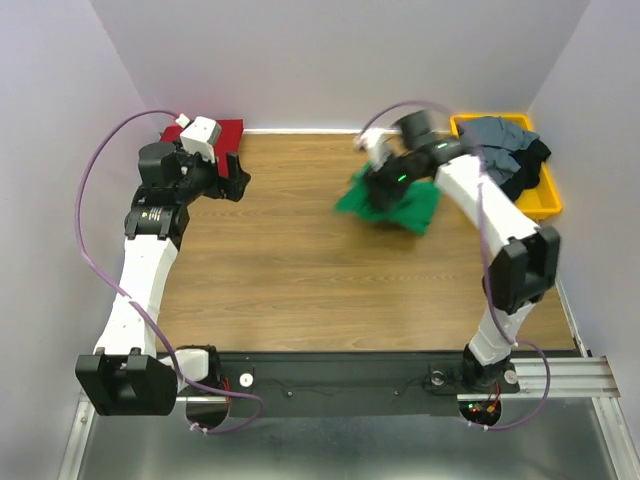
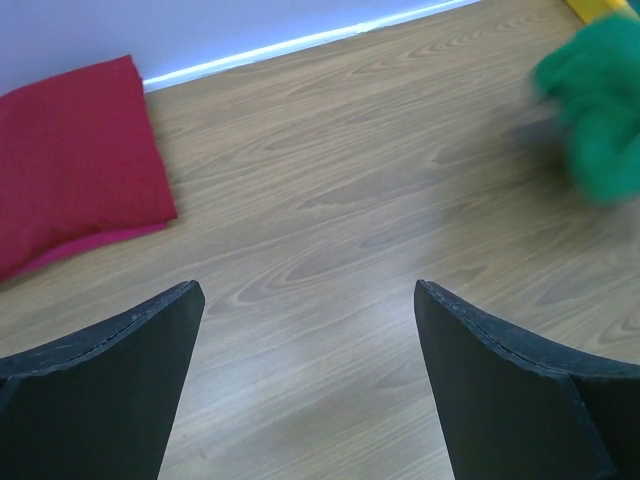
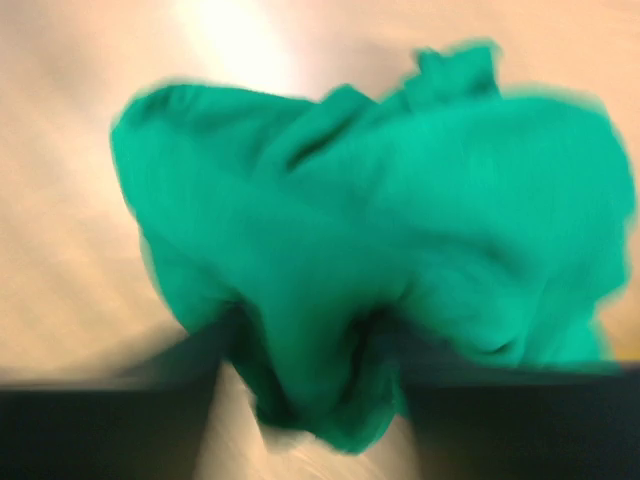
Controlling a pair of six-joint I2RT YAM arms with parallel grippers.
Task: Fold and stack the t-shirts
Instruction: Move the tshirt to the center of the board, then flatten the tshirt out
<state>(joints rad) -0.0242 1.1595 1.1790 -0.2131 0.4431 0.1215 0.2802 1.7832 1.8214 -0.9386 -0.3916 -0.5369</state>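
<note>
Overhead, wrist closeups, seemingly sharing green shirt (image 1: pixel 410 212)

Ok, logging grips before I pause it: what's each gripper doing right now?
Left gripper: open, holding nothing.
Right gripper: opening, releasing the bunched green t-shirt, though the picture is blurred.

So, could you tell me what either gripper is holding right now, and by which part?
The right gripper is releasing a bunched fold of the green t-shirt; which part is too blurred to tell. The left gripper holds nothing.
</note>
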